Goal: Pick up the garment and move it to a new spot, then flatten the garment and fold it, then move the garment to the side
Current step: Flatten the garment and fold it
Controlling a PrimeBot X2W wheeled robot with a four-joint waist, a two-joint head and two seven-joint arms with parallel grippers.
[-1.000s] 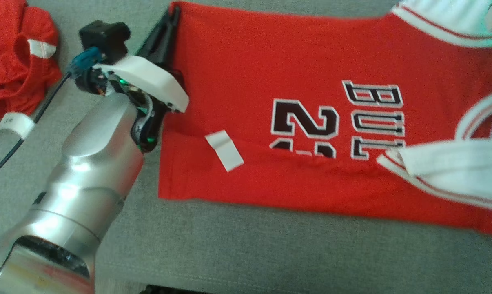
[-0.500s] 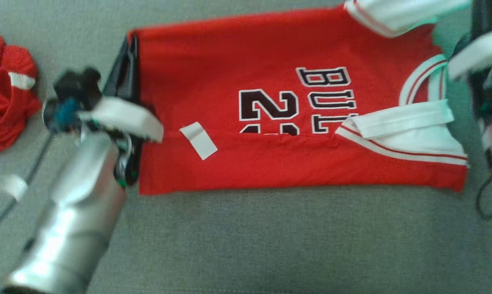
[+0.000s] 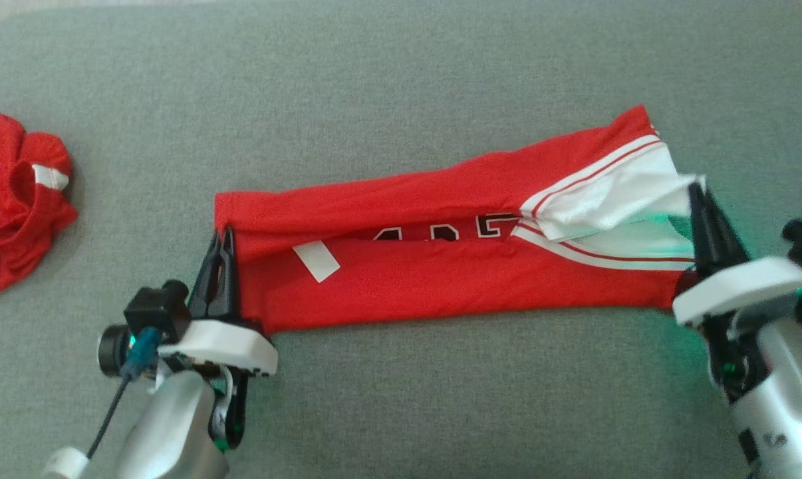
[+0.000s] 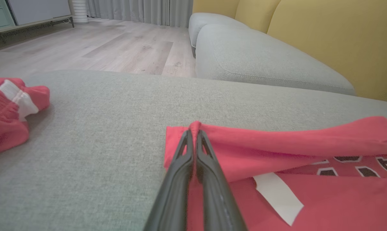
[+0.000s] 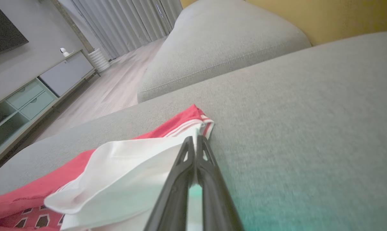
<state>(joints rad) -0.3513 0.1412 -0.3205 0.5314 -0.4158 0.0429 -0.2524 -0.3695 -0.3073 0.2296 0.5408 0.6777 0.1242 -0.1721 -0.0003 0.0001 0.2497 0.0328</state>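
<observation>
The garment (image 3: pixel 434 279) is a red jersey with black lettering and white trim, lying folded lengthwise into a narrow band on the grey cushion. My left gripper (image 3: pixel 223 241) is shut on its left hem; in the left wrist view the red edge (image 4: pixel 196 126) is pinched between the fingertips of my left gripper (image 4: pixel 193 133). My right gripper (image 3: pixel 697 193) is shut on the white trimmed end at the right. In the right wrist view the white cloth (image 5: pixel 129 173) bunches beside my right gripper (image 5: pixel 193 139). A white tag (image 3: pixel 316 261) lies on the lower flap.
A second crumpled red garment (image 3: pixel 15 199) lies at the cushion's far left, also in the left wrist view (image 4: pixel 7 109). The grey cushion (image 3: pixel 441 399) stretches wide around the jersey. Another grey sofa seat (image 4: pixel 261 61) and a yellow backrest (image 4: pixel 334 35) stand beyond, with wood floor behind.
The top half of the jersey has been drawn down over the lower half, hiding most of the lettering. Both grippers came toward the near side, and the head camera pulled back.
</observation>
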